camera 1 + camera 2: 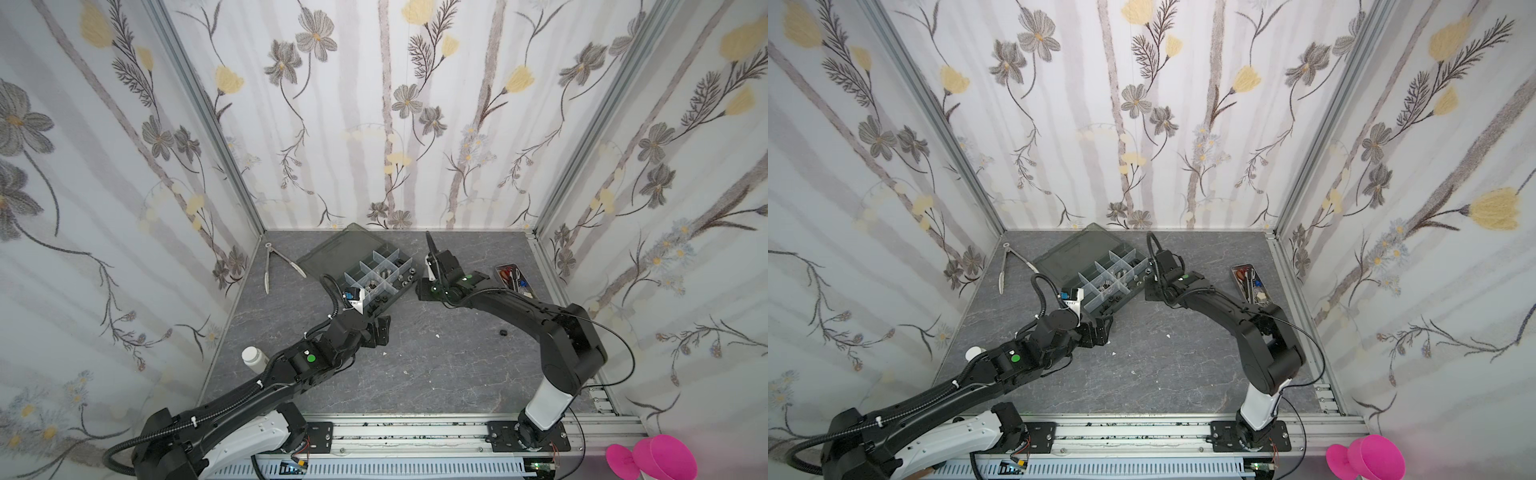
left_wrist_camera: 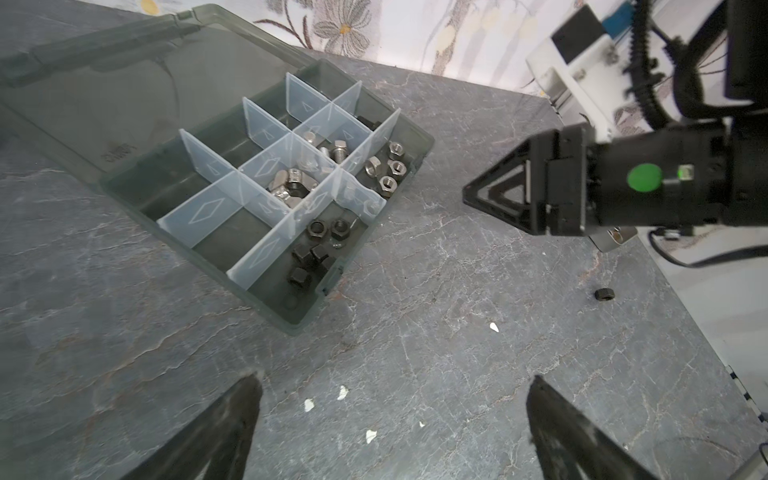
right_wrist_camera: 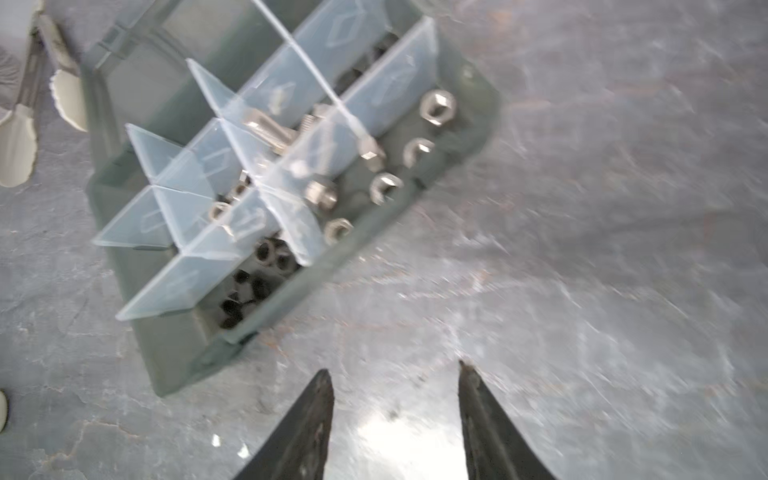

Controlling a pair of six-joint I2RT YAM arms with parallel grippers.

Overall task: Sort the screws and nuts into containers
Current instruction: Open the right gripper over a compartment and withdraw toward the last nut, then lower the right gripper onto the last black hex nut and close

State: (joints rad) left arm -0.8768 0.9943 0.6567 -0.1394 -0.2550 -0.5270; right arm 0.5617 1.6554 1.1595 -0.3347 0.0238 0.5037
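- Arm L: the left gripper [image 2: 395, 384] has its jaws spread wide with nothing between them. Only the bare table [image 2: 436, 332] shows in the gap. It hangs near the closest corner of the organizer box [image 2: 305, 322] and does not touch it.
- Arm R: the right gripper [image 3: 395, 368] has its jaws parted by a moderate gap and grips nothing; the table surface shows between the tips. In both top views it points down just beside the right end of the box.
- The lid [image 2: 124, 83] is folded open behind the compartments.
- The silver nuts [image 2: 388, 166], several of them, are in the edge compartment nearest the right gripper.
- The black nuts [image 2: 320, 245] are in the corner compartment next to it, in the same row.
- The silver screws [image 2: 309, 164] are in the middle compartments one row in. A dark piece lies among them — nut or screw, cannot tell.
- One loose black nut [image 2: 604, 294] lies on the table, well apart from the box, on the right arm's side.
- The tongs [image 1: 268, 266] lie left of the box and the tool tray [image 1: 498, 270] sits far right — both apart from the grippers.
- White scraps [image 2: 308, 404] lie on the table near the left fingertips.
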